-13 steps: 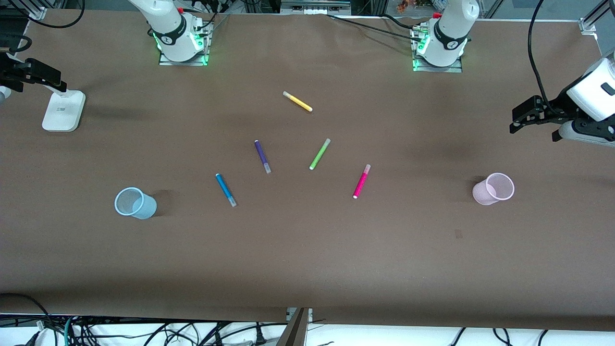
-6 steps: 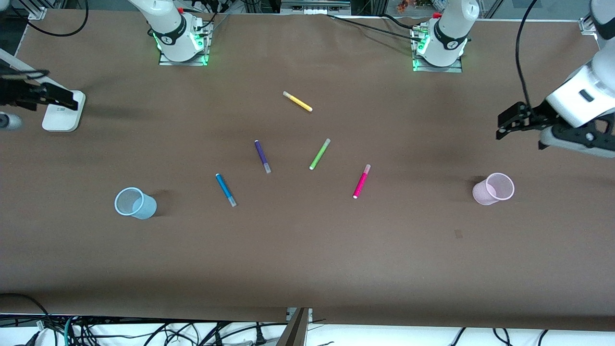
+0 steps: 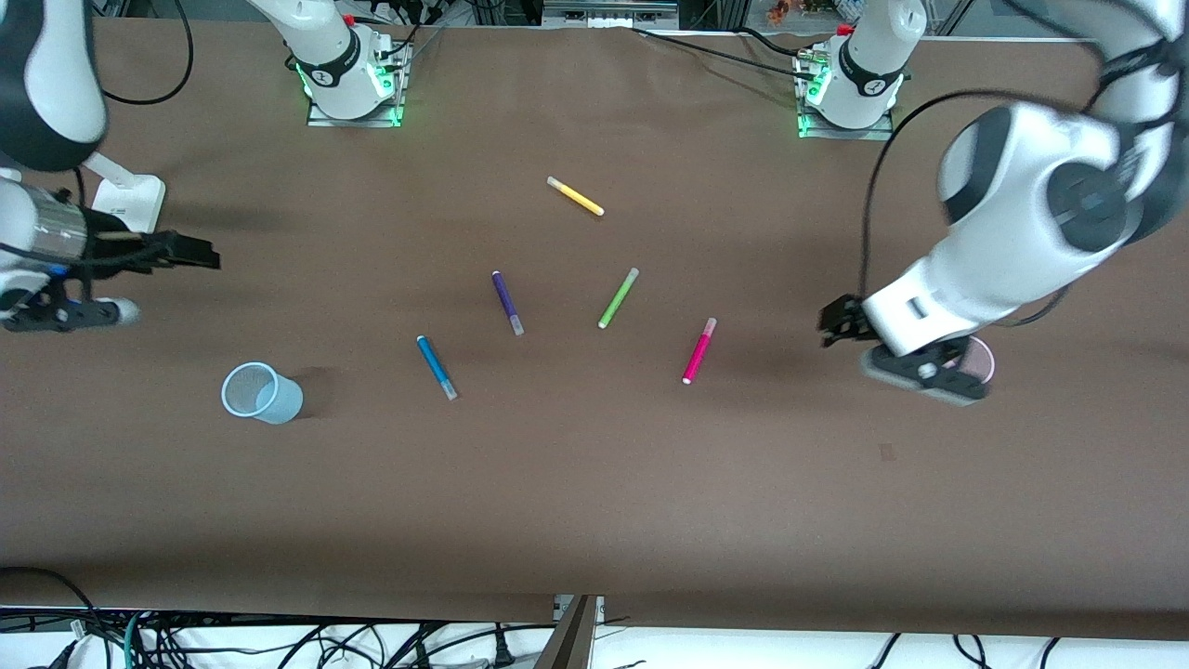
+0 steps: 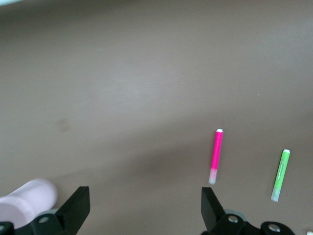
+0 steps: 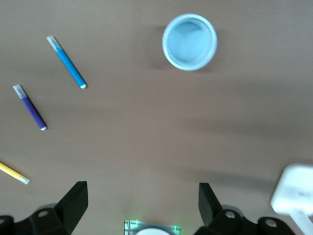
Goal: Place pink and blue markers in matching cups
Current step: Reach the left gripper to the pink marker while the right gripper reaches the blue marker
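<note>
Now L gripper (image 3: 833, 325) jaws open nr pink marker (image 3: 699, 350), R gripper (image 3: 190, 255) jaws open short of blue cup (image 3: 261, 393).

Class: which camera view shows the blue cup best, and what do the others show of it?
The right wrist view: it looks straight down into the blue cup, rim fully visible. The front view shows it small, standing alone. The left wrist view misses it.

The left end effector (image 3: 833, 325) hangs in the air above the tabletop (image 3: 594, 483) toward the left arm's end, its two fingers (image 4: 78, 208) spread wide with nothing between them. The right end effector (image 3: 197, 255) hangs over the right arm's end of the tabletop, fingers (image 5: 73, 203) likewise spread wide and empty.
</note>
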{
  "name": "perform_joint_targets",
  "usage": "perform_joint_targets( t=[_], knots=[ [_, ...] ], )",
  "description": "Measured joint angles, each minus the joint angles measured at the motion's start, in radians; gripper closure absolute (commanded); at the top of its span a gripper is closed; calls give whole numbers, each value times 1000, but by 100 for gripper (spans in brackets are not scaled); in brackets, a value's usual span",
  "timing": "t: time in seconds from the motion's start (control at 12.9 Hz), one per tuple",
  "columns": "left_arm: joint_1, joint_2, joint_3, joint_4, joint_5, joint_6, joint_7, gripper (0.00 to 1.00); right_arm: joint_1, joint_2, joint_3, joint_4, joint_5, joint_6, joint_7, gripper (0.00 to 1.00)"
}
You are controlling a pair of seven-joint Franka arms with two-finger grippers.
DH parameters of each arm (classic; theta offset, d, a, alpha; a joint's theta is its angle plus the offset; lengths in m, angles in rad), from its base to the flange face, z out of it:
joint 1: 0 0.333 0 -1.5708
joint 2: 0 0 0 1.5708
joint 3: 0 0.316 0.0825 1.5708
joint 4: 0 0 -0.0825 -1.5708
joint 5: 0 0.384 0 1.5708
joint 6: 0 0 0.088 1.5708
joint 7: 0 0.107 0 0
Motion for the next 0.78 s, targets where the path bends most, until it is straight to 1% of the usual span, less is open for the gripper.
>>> perform_joint_targets(
  t=[0.16,0.23,0.39,0.62,0.78],
  knots=[
    [-40,98,-2,-4,0,84,-3,0,64,64,3,0,1,58,0,0],
    [-60,140,-3,-16,0,149,-3,0,98,96,4,-1,1,89,0,0],
    [-109,204,-4,-64,0,280,-18,0,174,159,6,0,1,184,0,0],
    [-159,229,-3,-161,7,398,-22,0,261,227,7,0,-1,328,-6,0],
    [-177,230,-3,-250,28,485,-23,0,277,273,7,0,-1,402,-40,0]
  ],
)
